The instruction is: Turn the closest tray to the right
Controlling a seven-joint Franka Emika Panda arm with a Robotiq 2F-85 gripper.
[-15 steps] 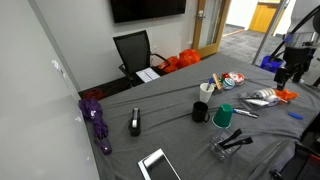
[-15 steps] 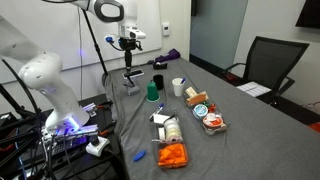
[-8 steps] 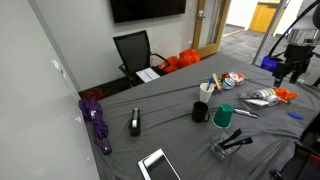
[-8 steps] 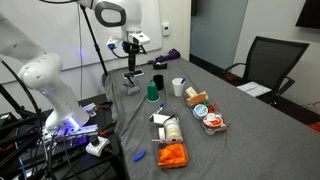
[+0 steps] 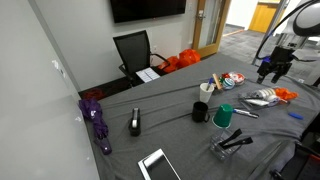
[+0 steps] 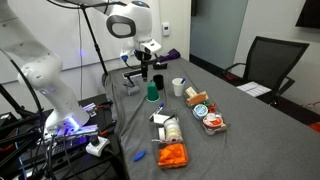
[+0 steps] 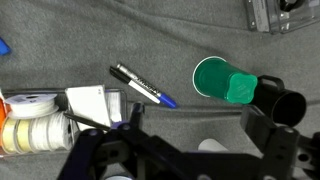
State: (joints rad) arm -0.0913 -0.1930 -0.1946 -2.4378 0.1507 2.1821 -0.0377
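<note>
Tray (image 6: 132, 83) w/ black item lies just beside gripper (image 6: 145, 72), past green cup (image 7: 222, 80) in wrist view. Jaws wide apart, empty.

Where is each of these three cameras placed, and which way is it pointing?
An exterior view: beside the table, facing the office chair; the tool shows at right.
An exterior view: near the robot's base, looking along the table; the whole arm shows.
Wrist view: on the wrist, looking down at the table; tool fingers show at bottom.
All three share the green cup.
</note>
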